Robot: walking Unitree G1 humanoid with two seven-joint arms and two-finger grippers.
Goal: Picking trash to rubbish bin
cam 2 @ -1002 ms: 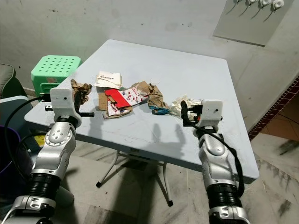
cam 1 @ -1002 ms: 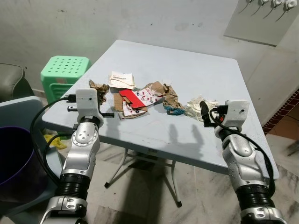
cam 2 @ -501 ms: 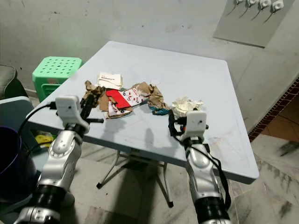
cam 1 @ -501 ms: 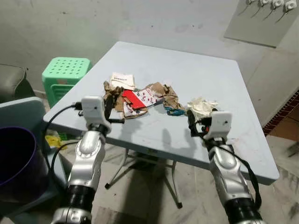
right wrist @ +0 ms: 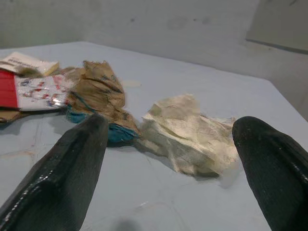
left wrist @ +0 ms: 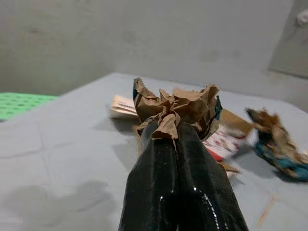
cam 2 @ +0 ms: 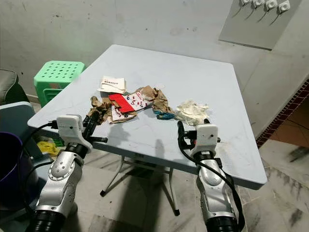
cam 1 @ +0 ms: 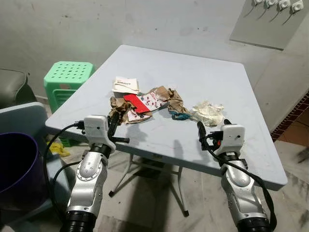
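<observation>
My left gripper [cam 1: 114,122] is shut on a crumpled brown paper [left wrist: 175,103], held just above the near left edge of the light blue table [cam 1: 193,67]. My right gripper [right wrist: 172,124] stands open over the table's near right part. A crumpled white paper [right wrist: 192,139] lies on the table just beyond its fingers [right wrist: 62,178]. More trash sits mid-table: a red and white wrapper [cam 1: 141,102], a white card [cam 1: 125,84] and a brown and blue wad [cam 1: 176,104]. A dark purple bin [cam 1: 17,164] stands on a blue-grey chair to my left.
A green plastic stool [cam 1: 67,77] stands beside the table's left side, with a grey seat [cam 1: 19,116] nearer to me above the bin. A grey wall [cam 1: 96,24] runs behind the table. Folding table legs [cam 1: 145,169] show beneath the tabletop.
The left gripper has drawn back toward the table's near edge with the brown paper in it. The right gripper shifted left, then back before the white paper, still open. The camera has shifted slightly.
</observation>
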